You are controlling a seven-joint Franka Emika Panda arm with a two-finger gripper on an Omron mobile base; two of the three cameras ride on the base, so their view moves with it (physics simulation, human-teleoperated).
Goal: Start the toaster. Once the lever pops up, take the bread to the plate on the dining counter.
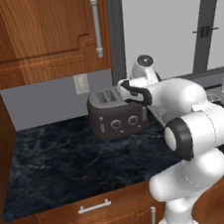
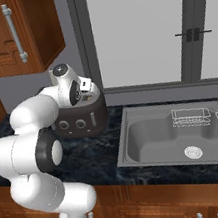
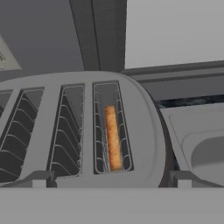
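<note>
Bread [image 3: 113,139] sunk in toaster [image 3: 87,127] slot, light, crumbly: pinch top crust edge gently; jaws spread wide above.

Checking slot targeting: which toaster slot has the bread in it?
In the hand view, the rightmost slot of the toaster, on the sink side. The bread stands on edge inside it; the other visible slots hold just wire guides.

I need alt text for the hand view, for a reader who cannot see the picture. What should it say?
Seen from just above, the toaster shows its wire-lined slots, and the bread stands on edge deep in the rightmost slot. The other slots in view are empty. Beyond the toaster are a grey wall and a window frame, and the edge of a sink lies to the right.
</note>
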